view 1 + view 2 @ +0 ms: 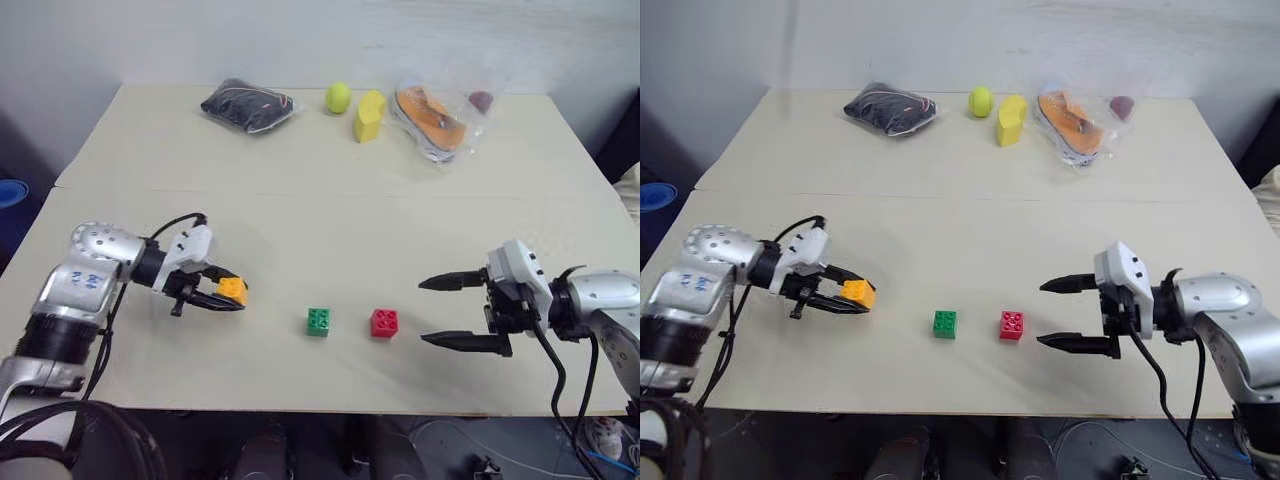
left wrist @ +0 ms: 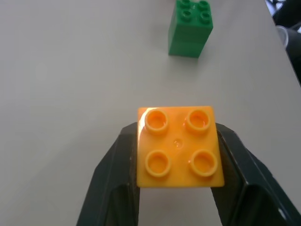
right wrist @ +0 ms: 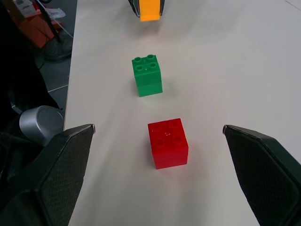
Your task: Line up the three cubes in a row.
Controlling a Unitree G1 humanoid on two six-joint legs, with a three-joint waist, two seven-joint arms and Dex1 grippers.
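The left gripper is clenched on the small orange-yellow studded plastic cube, held just above the pale wooden table, left of the green studded cube and the red studded cube. It should set it down level, left of green, with equal spacing. The right gripper waits wide open near red. The near edge is close; far side is free.
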